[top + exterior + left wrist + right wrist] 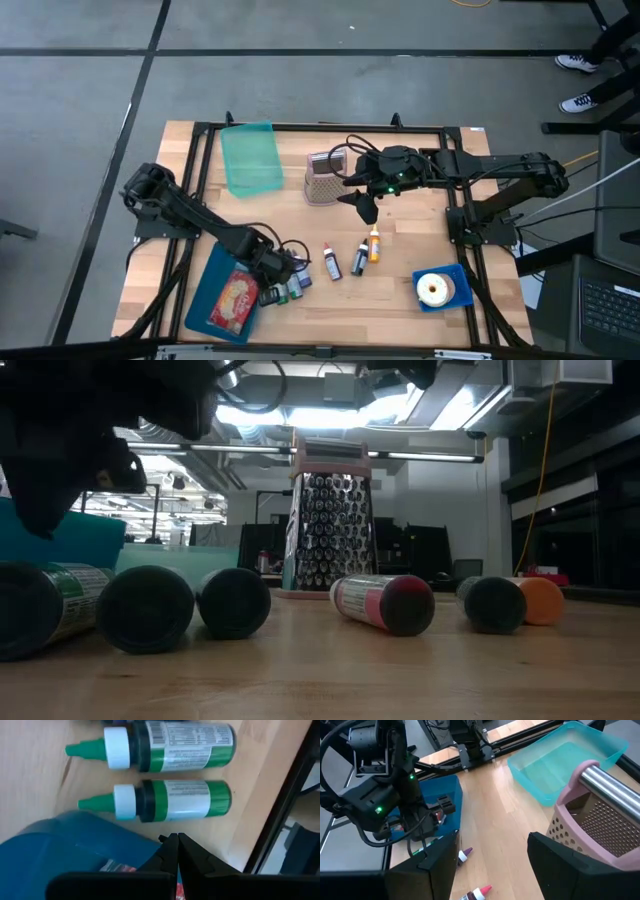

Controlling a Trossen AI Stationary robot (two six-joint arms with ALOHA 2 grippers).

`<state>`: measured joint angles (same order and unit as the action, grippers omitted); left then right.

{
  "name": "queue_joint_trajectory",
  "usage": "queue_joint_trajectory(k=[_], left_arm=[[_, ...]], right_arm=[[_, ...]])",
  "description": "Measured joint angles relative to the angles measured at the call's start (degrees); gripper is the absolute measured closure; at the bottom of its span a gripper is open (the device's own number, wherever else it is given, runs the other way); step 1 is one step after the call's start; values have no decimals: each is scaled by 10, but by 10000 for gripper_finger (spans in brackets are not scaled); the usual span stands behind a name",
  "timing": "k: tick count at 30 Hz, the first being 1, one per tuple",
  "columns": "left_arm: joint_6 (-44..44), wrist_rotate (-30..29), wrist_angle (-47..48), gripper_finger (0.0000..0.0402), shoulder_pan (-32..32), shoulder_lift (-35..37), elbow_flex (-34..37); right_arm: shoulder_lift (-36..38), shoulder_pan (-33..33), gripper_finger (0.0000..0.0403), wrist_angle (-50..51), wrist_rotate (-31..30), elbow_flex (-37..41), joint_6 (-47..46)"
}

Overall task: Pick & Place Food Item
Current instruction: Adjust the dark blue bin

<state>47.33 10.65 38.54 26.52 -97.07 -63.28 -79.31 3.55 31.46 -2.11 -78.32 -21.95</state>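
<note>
A red food packet (pixel 232 300) lies flat in the dark blue tray (pixel 205 290) at the near left. My left gripper (pixel 272 268) hangs shut over that tray's right rim (pixel 100 827), fingers pointing steeply down, beside two green bottles (pixel 167 802) that lie on their sides on the table. Only a sliver of the packet (pixel 114 866) shows past the fingers. My right gripper (pixel 366 207) hovers open above the table's middle, next to the pink-framed grater (pixel 322 180), with nothing between its fingers (pixel 427 870).
A teal tray (pixel 250 158) sits at the far left. Three small bottles (pixel 357 258) lie near the table's middle front. A blue dish with a white roll (pixel 438 289) stands at the near right. Black frame rails (pixel 200 150) run around the tabletop.
</note>
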Motion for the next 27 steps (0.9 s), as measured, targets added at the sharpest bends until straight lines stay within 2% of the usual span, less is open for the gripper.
queue_joint_trajectory(k=[11, 27], left_arm=[[12, 48, 73, 399, 8, -2, -1], [87, 48, 167, 399, 2, -2, 0]], right_arm=[[0, 0, 171, 0, 0, 0, 1], [0, 0, 171, 0, 8, 0, 19]])
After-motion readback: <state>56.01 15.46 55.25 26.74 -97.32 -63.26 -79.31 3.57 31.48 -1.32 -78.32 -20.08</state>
